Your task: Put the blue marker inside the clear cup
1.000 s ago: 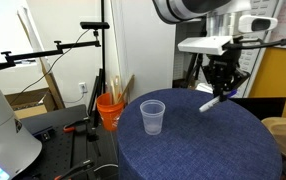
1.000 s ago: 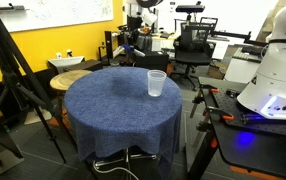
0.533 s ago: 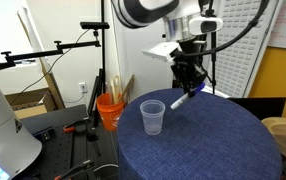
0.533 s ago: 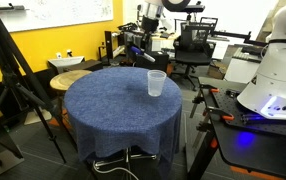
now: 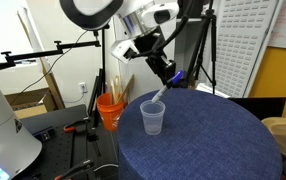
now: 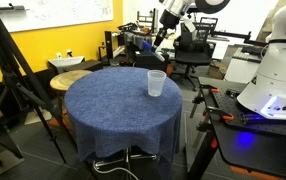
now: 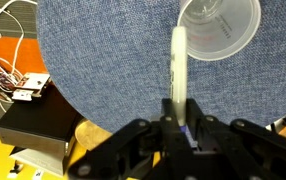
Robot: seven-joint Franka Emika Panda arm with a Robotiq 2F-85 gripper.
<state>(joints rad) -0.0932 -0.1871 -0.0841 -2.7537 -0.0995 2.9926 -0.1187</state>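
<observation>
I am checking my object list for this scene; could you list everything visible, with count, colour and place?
cup: one, clear, on the table
marker: one, white with blue end, held tilted, lower end near the cup's rim
table: one, round, blue cloth, centre
bucket: one, orange, beside the table
stool: one, light brown, beside the table
arm: one, white and black, above the table
pincer: one, black, shut on the marker

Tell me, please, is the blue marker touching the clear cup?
Cannot tell: in the wrist view the blue marker simply overlaps the clear cup; no contact or gap shows.
</observation>
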